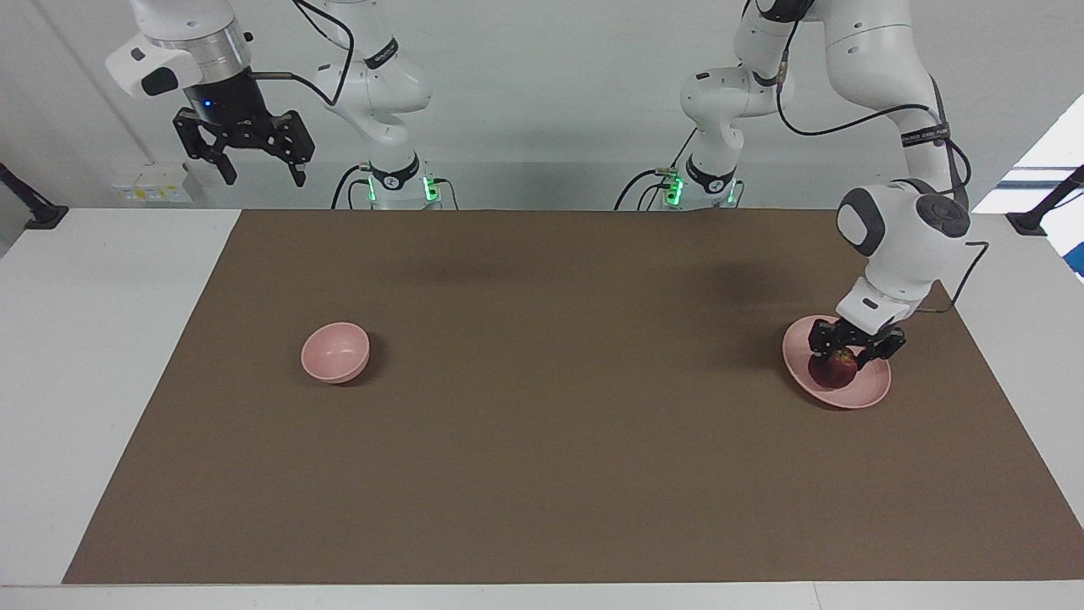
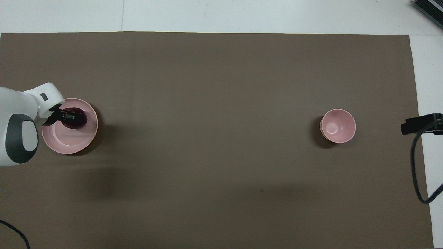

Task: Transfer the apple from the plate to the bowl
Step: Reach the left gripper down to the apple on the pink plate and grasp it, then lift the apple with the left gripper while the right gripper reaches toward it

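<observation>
Gripping the apple [image 1: 833, 370] on the plate [image 1: 872, 391], the left hand [image 1: 847, 354] had closed across its firm, smooth, rounded middle, likely slippery; the right hand [image 1: 258, 174] waited open, high above the worktop.

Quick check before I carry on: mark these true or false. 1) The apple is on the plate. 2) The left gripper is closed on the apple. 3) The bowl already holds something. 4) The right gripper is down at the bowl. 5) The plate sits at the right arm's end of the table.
1) True: the apple rests on the plate.
2) True: the left gripper is shut on it.
3) False: the bowl is empty.
4) False: the right gripper waits raised, open, away from the bowl.
5) False: it lies at the left arm's end.
</observation>
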Robot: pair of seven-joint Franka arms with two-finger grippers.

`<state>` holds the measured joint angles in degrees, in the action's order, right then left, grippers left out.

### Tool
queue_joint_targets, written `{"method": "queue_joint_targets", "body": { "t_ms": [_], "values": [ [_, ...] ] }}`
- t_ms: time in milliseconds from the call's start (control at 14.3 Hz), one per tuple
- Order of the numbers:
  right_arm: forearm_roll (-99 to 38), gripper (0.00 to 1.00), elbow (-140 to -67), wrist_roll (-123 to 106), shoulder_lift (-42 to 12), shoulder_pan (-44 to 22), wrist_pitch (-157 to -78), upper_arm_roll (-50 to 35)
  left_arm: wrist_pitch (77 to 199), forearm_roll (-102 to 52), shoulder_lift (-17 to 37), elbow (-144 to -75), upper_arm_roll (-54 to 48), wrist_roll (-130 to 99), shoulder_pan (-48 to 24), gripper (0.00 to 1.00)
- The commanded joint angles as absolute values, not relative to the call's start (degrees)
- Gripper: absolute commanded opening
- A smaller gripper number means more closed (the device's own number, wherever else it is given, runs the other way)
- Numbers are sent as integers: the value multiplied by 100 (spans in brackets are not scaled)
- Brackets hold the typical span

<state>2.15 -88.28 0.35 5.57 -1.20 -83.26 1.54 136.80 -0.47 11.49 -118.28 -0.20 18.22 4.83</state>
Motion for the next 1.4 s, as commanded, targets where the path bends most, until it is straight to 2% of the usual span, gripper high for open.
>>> {"method": "queue_joint_targets", "body": {
  "t_ms": [0, 70, 280, 490, 840, 1051, 1331],
  "values": [
    [149, 100, -8886, -123, 624, -44, -8262, 123, 13799, -79, 1028, -11971, -62, 2003, 527, 6],
    [141, 100, -8886, -123, 624, -44, -8270, 132, 13764, -79, 1020, -11971, -62, 2100, 527, 0],
    [141, 100, -8886, -123, 624, -44, -8262, 132, 13668, -79, 810, -11839, -70, 2101, 527, 0],
    [141, 100, -8886, -123, 624, -44, -8270, 132, 13054, -79, 406, -11839, -97, 2039, 396, 0],
    [132, 100, -8895, -114, 633, -44, -8270, 132, 11929, -140, -175, -11821, -105, 1987, -359, 0],
    [88, 100, -8903, -62, 633, -44, -8262, 132, 11733, -324, -246, -11830, -123, 1434, -956, 0],
    [-61, 100, -9043, 166, 711, -35, -8270, 123, 11733, -1299, -264, -11830, -114, 1047, -1519, 0]
  ]
}}
